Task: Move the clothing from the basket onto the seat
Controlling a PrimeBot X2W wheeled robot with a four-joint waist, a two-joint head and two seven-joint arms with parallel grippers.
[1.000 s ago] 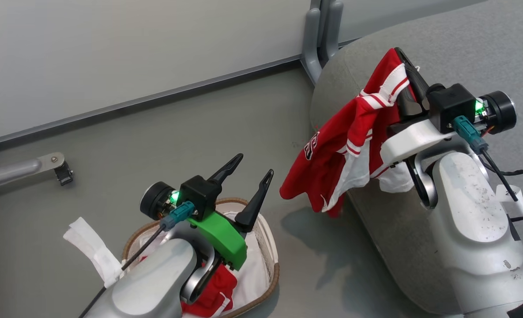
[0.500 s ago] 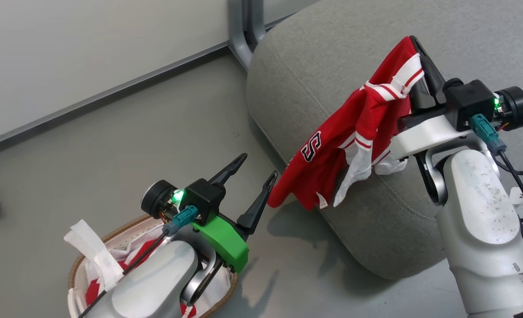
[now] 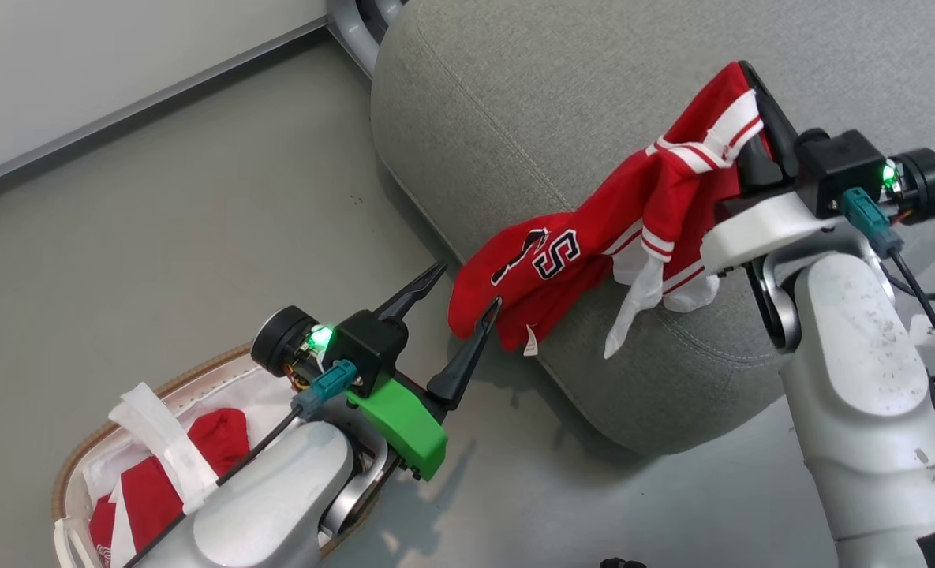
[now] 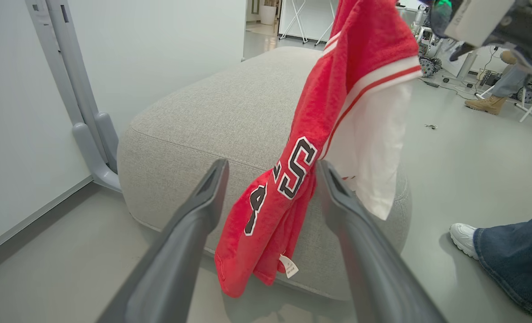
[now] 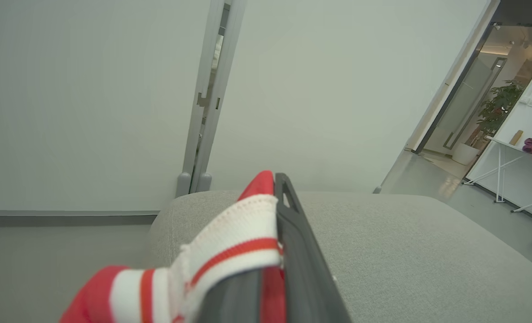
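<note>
i am watching the right gripper (image 3: 747, 75) clamping its two fingers together on the white-and-red striped band of a red jersey (image 3: 593, 237), above the top of the seat (image 3: 499, 102) and near its rounded edge. the jersey is hanging down from that grip. its lower part, with the navy-and-white numerals, is trailing over the seat's edge and down in front of the seat's side. i cannot tell whether the cloth is resting on the seat or hanging just clear of it. a white panel and a small white tag are dangling near the hem.

the left gripper (image 3: 468, 285) is hovering beside the seat, lower than its top, with its fingers standing wide apart and gripping nothing. in the left wrist view the jersey's lower end is showing between the two fingers. in the head view one fingertip is overlapping the hem, and i cannot tell whether it is touching.

the basket (image 3: 199, 368) is sitting on the grey floor (image 3: 199, 221), well apart from the seat and partly under the left arm. more red clothing (image 3: 218, 434) is lying inside it on the white liner (image 3: 258, 394).

beside the seat, a person's leg (image 4: 512, 251) in blue jeans, with a white shoe, is standing on the floor. a grey post (image 4: 90, 130) is rising against the wall behind the seat.
</note>
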